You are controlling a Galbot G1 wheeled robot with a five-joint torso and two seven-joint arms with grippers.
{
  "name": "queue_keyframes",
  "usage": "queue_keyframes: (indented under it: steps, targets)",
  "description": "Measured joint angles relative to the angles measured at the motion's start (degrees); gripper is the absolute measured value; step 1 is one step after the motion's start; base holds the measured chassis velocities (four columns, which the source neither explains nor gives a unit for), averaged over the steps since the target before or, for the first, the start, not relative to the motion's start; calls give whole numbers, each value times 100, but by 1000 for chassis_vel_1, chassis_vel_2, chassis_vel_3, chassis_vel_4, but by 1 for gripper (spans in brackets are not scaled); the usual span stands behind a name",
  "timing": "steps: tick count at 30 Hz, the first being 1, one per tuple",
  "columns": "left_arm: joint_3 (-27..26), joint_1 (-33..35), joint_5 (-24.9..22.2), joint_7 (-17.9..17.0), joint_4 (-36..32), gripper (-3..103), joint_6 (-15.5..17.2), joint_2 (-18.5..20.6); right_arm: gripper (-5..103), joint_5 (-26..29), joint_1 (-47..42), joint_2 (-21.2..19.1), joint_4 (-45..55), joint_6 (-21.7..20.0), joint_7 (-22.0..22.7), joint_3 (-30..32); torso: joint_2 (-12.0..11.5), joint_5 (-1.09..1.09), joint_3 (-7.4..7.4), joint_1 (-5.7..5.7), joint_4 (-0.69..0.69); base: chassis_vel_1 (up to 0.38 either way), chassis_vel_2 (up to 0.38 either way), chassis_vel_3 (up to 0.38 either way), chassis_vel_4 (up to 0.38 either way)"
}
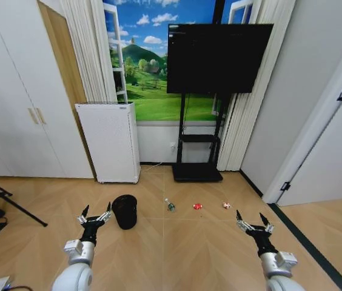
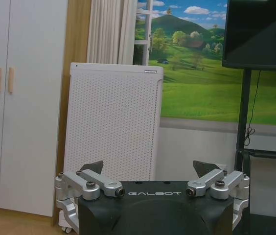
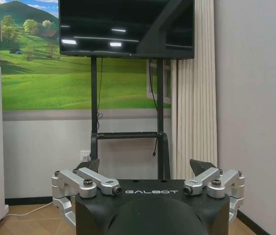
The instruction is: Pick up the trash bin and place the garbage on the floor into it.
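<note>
The trash bin (image 1: 125, 211), small, black and round, stands upright on the floor (image 1: 177, 242) just right of my left gripper (image 1: 96, 214), which is open and apart from it. Further right lies the garbage in a row: a clear bottle with a green label (image 1: 170, 205), a red crumpled wrapper (image 1: 197, 206) and a white-and-red scrap (image 1: 226, 205). My right gripper (image 1: 251, 219) is open and empty, nearer than the scrap and to its right. In the wrist views the left gripper (image 2: 149, 169) and right gripper (image 3: 146, 166) stand open with nothing between their fingers.
A tall white perforated appliance (image 1: 110, 142) stands against the wall behind the bin. A black TV stand (image 1: 197, 136) with a flat base is behind the garbage. A tripod leg (image 1: 10, 204) lies at far left. A dark strip (image 1: 304, 239) runs along the floor at right.
</note>
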Motion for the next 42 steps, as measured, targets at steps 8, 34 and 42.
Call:
queue_keyframes:
  steps: [8, 34, 42]
  targets:
    - [1, 4, 22, 5, 10, 100, -10, 0, 100, -1, 32, 1, -59, 16, -1, 3, 0, -1, 1, 0, 0, -263, 245, 260, -268]
    - [18, -36, 53, 1, 58, 100, -4, 0, 100, 25, 160, -8, -201, 24, -5, -7, 0, 4, 1, 0, 2, -252, 255, 252, -256]
    - [19, -47, 54, 1, 70, 100, -4, -1, 100, 62, 174, -9, -218, 60, 48, -11, 1, -2, 0, -1, 0, -259, 250, 259, -259]
